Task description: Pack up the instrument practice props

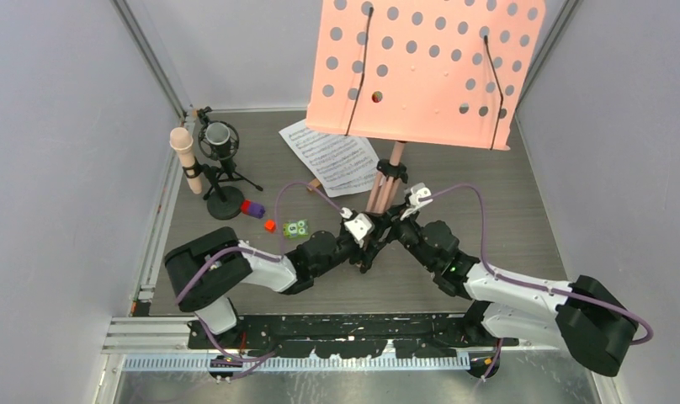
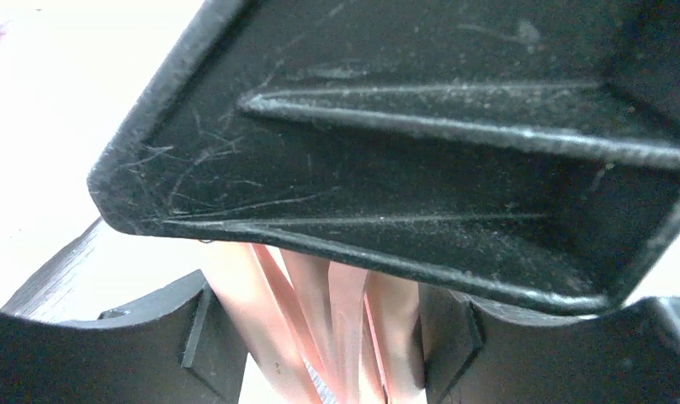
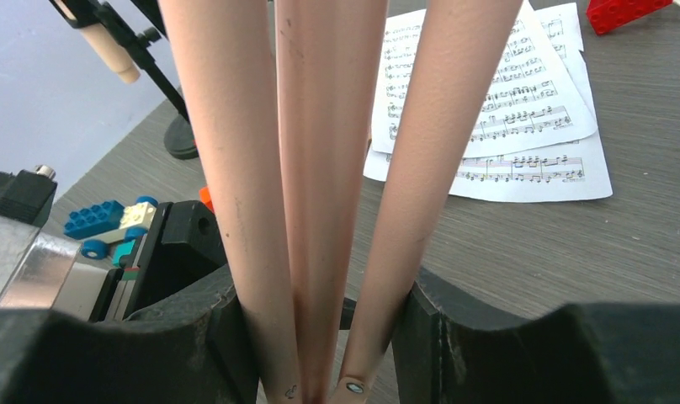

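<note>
The pink music stand stands mid-table, its perforated desk (image 1: pixel 421 67) high up and its legs (image 1: pixel 385 189) gathered together. My right gripper (image 1: pixel 389 229) is shut on the bundled legs (image 3: pixel 320 168) low down, with its fingers (image 3: pixel 324 337) pressed against both outer legs. My left gripper (image 1: pixel 366 246) comes from the other side, and the same legs (image 2: pixel 320 320) fill the space between its fingers (image 2: pixel 320 358). White sheet-music pages (image 1: pixel 337 156) lie flat behind the stand. The beige-pink microphone (image 1: pixel 185 156) stands upright on its black round base (image 1: pixel 225 204) at the far left.
A black microphone in a tripod mount (image 1: pixel 219 139) stands beside the pink one. Small toy blocks (image 1: pixel 252 208) (image 1: pixel 296 227) lie left of the grippers, and a blue wheeled block toy (image 3: pixel 109 223) shows in the right wrist view. Grey walls close in both sides.
</note>
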